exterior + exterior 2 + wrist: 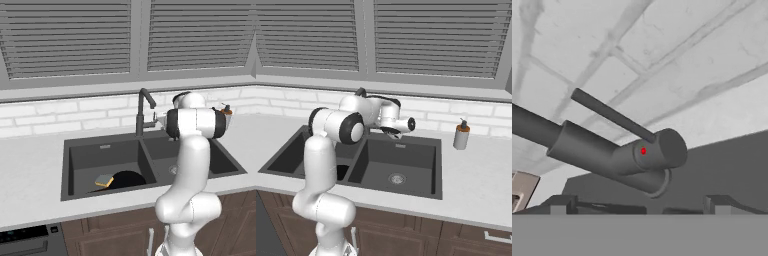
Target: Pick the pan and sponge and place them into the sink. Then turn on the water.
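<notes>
The black pan [127, 179] lies in the left basin of the dark grey sink [100, 141]. The yellow sponge [104, 180] rests against the pan's left edge. My gripper [157, 119] hovers just right of the tall dark faucet [144, 111], above the back rim of the right basin. In the hand view the faucet's body [612, 150] and its thin lever [612, 115] fill the middle, close in front of my gripper [639, 207]. Its fingertips [559, 205] stand wide apart, open and holding nothing. In the right base view the gripper [391, 131] is over the sink's [438, 165] back rim.
A soap dispenser [461, 136] stands on the counter right of the sink, also seen behind my arm [226, 111]. A white tiled wall and shuttered windows rise behind the faucet. The right basin holds just its round drain [397, 178].
</notes>
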Available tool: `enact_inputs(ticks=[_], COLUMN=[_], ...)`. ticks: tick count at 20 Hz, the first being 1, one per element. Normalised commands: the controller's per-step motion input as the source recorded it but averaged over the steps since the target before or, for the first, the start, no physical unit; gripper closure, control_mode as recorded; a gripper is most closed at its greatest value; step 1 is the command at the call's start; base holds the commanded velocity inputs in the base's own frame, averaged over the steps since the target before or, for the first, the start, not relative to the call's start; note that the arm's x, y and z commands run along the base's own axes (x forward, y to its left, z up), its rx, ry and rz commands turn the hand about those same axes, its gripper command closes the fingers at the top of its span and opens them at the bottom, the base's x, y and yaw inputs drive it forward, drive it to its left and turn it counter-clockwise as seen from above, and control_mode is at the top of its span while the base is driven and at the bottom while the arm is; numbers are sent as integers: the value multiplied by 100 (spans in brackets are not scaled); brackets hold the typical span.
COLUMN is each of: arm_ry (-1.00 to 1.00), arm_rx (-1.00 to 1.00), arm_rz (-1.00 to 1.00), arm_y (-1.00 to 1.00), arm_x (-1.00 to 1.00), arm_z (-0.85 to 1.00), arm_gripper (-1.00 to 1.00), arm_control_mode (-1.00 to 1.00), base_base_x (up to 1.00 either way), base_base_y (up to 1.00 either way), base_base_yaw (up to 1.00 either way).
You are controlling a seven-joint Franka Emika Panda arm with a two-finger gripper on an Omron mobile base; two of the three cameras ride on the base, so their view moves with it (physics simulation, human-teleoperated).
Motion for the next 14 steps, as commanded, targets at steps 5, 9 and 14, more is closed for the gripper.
enact_inputs(ticks=[5, 9, 14], arm_ry=[0, 0, 0], arm_rx=[0, 0, 0], arm_rz=[0, 0, 0], arm_y=[4, 0, 5], arm_x=[29, 28, 24], arm_z=[-12, -14, -11], arm_gripper=[-100, -100, -100], arm_control_mode=[-100, -100, -100], base_base_x=[0, 0, 0], base_base_y=[0, 0, 0], base_base_yaw=[0, 0, 0])
